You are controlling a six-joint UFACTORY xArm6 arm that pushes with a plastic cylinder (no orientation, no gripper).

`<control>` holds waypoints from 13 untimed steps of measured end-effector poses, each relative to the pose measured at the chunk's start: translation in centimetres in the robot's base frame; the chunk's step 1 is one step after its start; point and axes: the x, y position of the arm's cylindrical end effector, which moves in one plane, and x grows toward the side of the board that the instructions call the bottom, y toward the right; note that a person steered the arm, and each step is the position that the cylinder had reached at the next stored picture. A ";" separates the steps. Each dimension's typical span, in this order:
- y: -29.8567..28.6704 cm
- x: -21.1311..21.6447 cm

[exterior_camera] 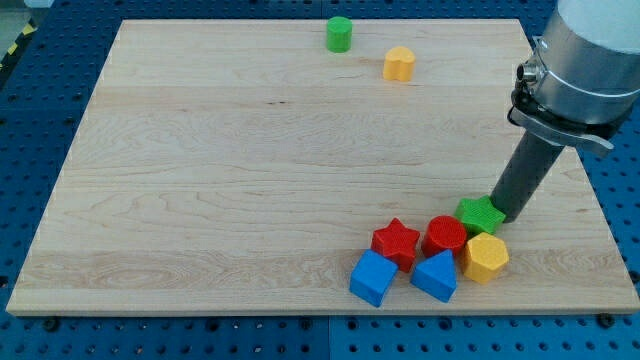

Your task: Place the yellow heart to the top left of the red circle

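Bench (250,180): pale wood, visible grain, smooth matt finish. Blocks, e.g. red circle (445,235), yellow heart (399,64), blue cube (373,277): plastic-looking, matt with slight sheen. Rod above my tip (497,212): dark, matt. Arm housing (590,50): smooth grey, satin, metal-looking clamp.

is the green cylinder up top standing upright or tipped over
Upright. The green cylinder near the view's top edge of the board shows its round flat face upward, with its curved side below it.
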 end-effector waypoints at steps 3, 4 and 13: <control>7.0 -10.6; 7.0 -17.8; -11.6 -18.1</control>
